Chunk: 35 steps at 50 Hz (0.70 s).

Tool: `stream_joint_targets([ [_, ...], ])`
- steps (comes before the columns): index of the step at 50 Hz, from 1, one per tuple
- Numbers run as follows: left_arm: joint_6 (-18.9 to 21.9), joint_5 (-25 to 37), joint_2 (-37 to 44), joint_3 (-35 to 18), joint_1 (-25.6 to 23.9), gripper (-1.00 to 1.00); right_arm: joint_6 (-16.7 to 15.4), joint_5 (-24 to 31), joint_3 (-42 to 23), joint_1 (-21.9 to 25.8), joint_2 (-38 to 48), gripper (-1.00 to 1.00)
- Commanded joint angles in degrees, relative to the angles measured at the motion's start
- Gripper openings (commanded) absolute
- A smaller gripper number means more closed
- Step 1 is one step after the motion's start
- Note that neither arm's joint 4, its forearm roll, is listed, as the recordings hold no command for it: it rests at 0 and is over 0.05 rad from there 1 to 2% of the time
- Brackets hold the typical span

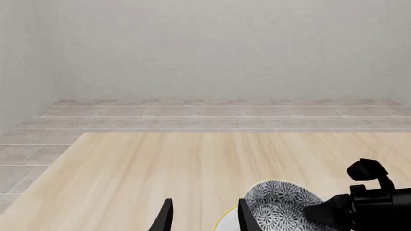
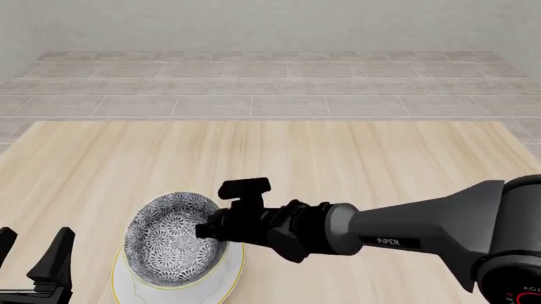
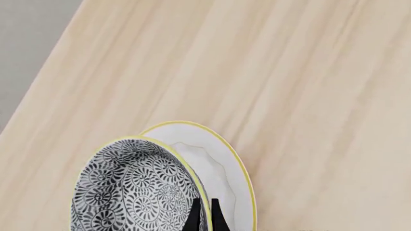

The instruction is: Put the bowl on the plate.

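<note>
Grey tapered right arm (image 2: 439, 218) marked "PiPER", black wrist, black pointed claw fingers (image 2: 52, 256)

Pale wood-grain table (image 2: 381, 164), smooth and matt. Bowl (image 2: 173, 240) like glazed ceramic – dense dark floral print, thin yellowish rim. Plate (image 3: 224, 168) smooth white, ceramic-looking, gold-yellow edge, faint scalloped relief inside. Right gripper (image 3: 204, 216) and left gripper (image 1: 202, 214) in matt black, plastic-looking. Floor (image 2: 270, 82) of dull grey stone-like tiles – plain matt wall (image 1: 224, 48) behind.

right arm (image 2: 406, 231) over bowl (image 2: 169, 244), table (image 2: 355, 152) beyond open
</note>
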Motion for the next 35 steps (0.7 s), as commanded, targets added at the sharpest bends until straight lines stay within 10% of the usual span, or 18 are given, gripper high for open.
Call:
stream_joint_targets([
  [1, 0.0, 0.0, 0.0, 0.0, 0.0, 1.0, 0.6, -0.3, 0.1, 0.1, -0.2, -1.0],
  [35, 0.0, 0.0, 0.0, 0.0, 0.0, 1.0, 0.7, -1.2, 0.6, 0.1, 0.8, -1.0],
])
